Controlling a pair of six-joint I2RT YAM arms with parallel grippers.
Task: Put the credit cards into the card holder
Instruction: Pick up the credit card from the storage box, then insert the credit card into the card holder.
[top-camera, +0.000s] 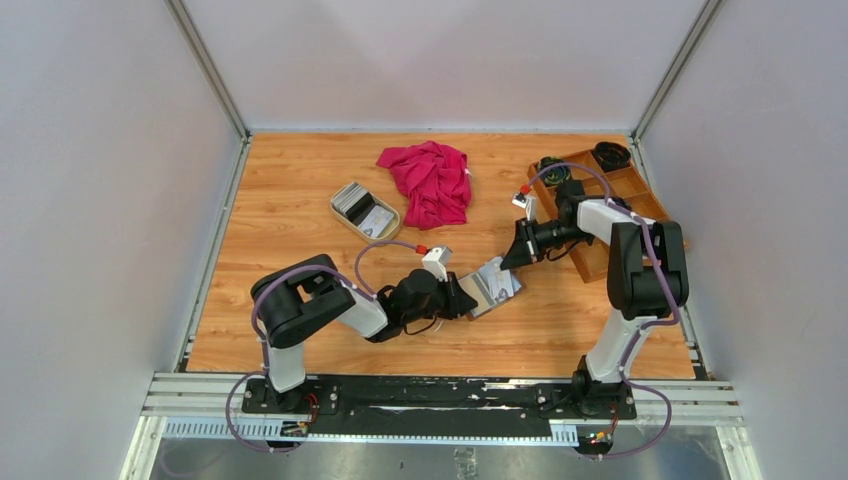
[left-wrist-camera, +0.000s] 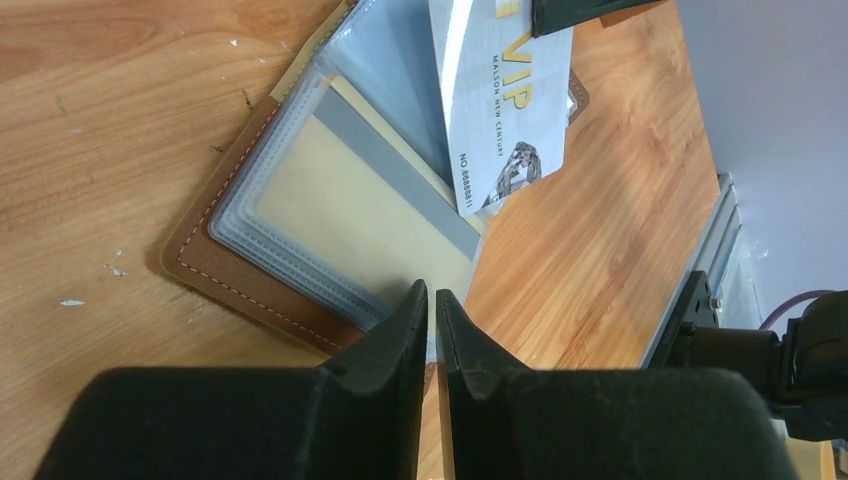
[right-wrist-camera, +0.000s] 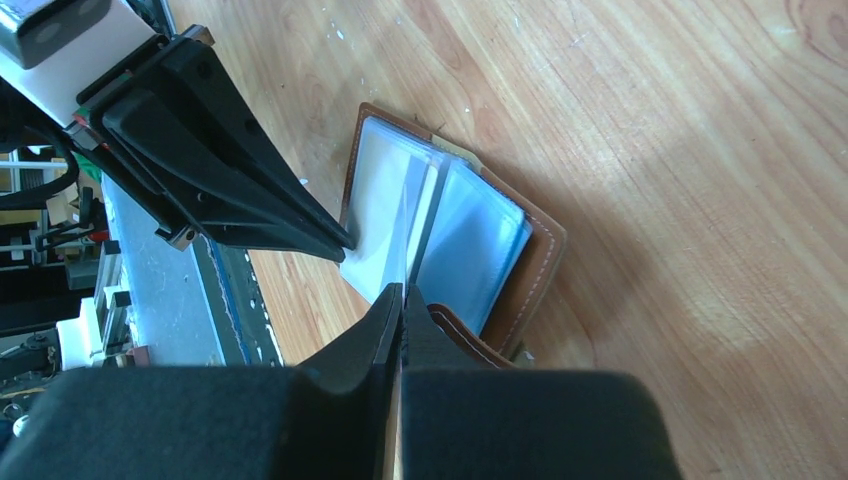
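The brown leather card holder (top-camera: 493, 284) lies open on the table, its clear plastic sleeves fanned out (left-wrist-camera: 330, 200). My left gripper (left-wrist-camera: 433, 300) is shut on the near edge of a sleeve, holding it up. My right gripper (right-wrist-camera: 402, 292) is shut on a silver VIP credit card (left-wrist-camera: 505, 110), whose lower end hangs tilted over the sleeves. In the right wrist view the card (right-wrist-camera: 415, 225) shows edge-on over the holder (right-wrist-camera: 540, 260), with the left fingers (right-wrist-camera: 250, 195) pinching the sleeve beside it. In the top view the left gripper (top-camera: 468, 297) and right gripper (top-camera: 517, 258) meet at the holder.
A beige oval dish (top-camera: 338, 212) with more cards sits at the back left of centre. A red cloth (top-camera: 430, 180) lies behind the holder. A wooden compartment tray (top-camera: 630, 185) stands at the back right, under the right arm. A metal rail runs along the near edge.
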